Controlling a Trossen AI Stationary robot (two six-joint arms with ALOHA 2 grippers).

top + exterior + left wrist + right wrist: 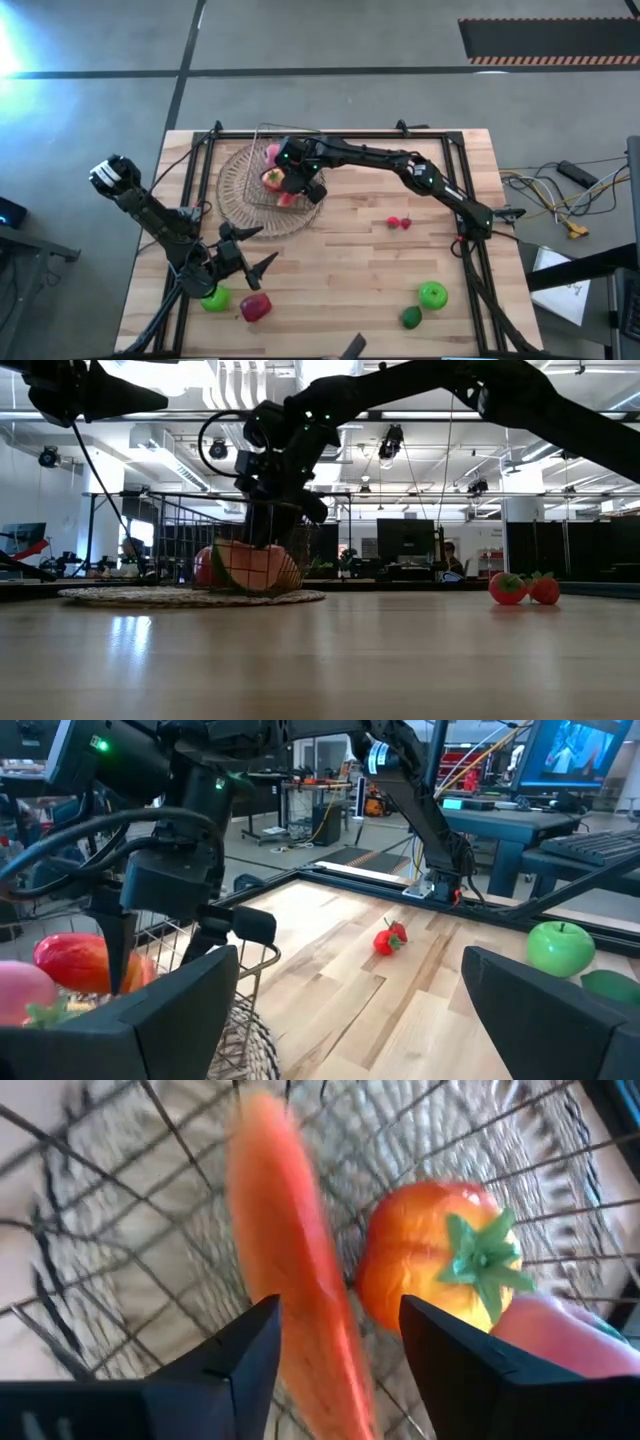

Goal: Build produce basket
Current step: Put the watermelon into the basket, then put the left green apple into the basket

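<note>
You've got the wire basket (262, 172) sitting on the woven mat (240, 215), and inside it the orange tomato (440, 1260) with its green stem, a pink peach (560, 1342) touching it, and the red watermelon slice (295, 1290) standing on edge just beside them. Away from the basket on your left-arm side lie a green apple (214, 298) and a red apple (255, 306), close together. Toward the right arm, tiny red berries (399, 222); farther out, another green apple (432, 294) and what looks like a dark green piece (411, 318).
</note>
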